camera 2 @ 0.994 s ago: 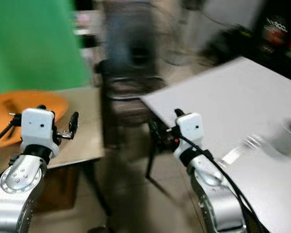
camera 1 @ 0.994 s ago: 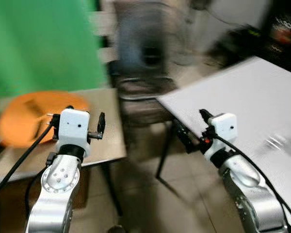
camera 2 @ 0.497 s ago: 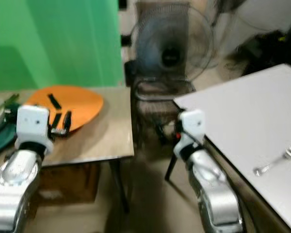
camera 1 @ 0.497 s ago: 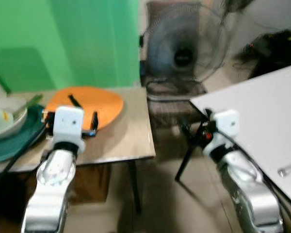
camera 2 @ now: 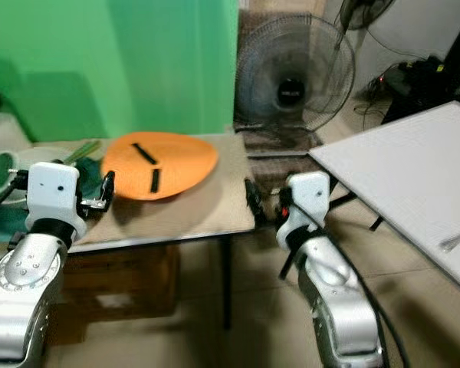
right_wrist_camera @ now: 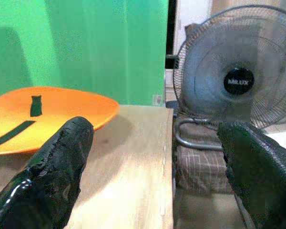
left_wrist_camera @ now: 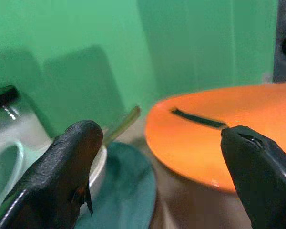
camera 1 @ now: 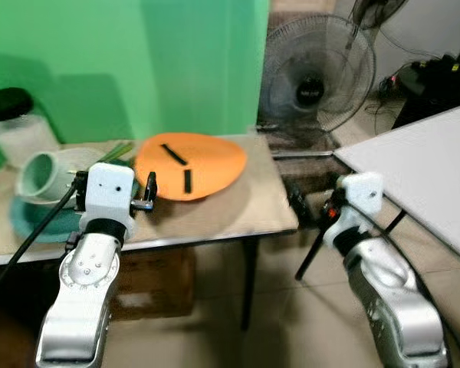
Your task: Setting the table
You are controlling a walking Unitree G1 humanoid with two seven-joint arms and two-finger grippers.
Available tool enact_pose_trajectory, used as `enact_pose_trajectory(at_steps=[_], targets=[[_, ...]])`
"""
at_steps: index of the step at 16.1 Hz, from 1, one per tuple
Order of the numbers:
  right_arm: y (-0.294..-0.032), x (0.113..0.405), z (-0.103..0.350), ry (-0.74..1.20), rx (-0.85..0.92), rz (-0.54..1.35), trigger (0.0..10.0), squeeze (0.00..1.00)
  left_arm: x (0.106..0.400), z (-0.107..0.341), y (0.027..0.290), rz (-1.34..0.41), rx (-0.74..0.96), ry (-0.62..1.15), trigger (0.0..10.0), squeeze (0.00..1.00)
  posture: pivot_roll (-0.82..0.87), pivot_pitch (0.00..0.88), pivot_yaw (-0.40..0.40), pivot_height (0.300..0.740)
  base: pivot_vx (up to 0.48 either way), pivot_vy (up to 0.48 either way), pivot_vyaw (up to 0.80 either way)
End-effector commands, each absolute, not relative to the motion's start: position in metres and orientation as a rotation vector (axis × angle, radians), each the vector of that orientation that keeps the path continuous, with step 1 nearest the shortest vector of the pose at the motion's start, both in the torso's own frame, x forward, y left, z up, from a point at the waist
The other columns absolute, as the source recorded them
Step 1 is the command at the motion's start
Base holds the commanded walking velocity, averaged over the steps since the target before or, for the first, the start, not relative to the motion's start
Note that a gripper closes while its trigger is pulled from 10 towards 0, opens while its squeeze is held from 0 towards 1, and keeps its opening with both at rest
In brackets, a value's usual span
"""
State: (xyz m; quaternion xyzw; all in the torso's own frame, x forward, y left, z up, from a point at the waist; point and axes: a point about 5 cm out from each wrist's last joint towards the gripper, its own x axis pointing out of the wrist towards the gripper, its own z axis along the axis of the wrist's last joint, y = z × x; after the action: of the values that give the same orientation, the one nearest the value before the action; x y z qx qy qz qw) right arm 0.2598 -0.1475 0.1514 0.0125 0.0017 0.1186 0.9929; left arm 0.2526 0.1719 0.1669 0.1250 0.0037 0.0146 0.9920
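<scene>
A wooden side table (camera 1: 238,211) stands before me against a green backdrop. On it lies an orange plate (camera 1: 190,165) with two black strips. To its left a teal plate (camera 1: 31,218) carries a white bowl (camera 1: 80,159), a pale green mug (camera 1: 42,175) on its side and green chopsticks (camera 1: 121,149). My left gripper (left_wrist_camera: 162,143) hovers open above the table's front edge, just short of the orange plate. Off the table's right corner, my right gripper (right_wrist_camera: 157,138) is open and empty. A fork (camera 2: 456,236) lies on the white table (camera 2: 399,169) at right.
A standing fan (camera 1: 316,77) is behind the side table's right end. A jar with a black lid (camera 1: 15,123) stands at the back left. A cardboard box (camera 1: 149,280) sits under the table. Tiled floor (camera 1: 291,322) lies between the two tables.
The camera has swung left: the side table now sits in the middle and the white table has slid to the right edge. Both grippers stay open and empty.
</scene>
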Motion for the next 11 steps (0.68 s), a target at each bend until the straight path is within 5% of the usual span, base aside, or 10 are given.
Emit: enact_pose_trajectory(at_steps=[1, 11], targets=[[-0.1505, 0.2613, 0.1501, 0.02, 0.03, 0.224, 10.0, 1.0, 0.2519, 0.1689, 0.1697, 0.017, 0.239, 0.005, 10.0, 0.0, -0.04, 0.015, 0.006, 0.74, 0.0, 0.0, 0.0], [-0.1453, 0.2595, 0.1485, 0.056, 0.065, 0.285, 10.0, 1.0, 0.2483, 0.1652, 0.1636, -0.029, 0.21, 0.008, 10.0, 0.0, -0.05, 0.0, -0.003, 0.74, 0.025, 0.0, -0.08]])
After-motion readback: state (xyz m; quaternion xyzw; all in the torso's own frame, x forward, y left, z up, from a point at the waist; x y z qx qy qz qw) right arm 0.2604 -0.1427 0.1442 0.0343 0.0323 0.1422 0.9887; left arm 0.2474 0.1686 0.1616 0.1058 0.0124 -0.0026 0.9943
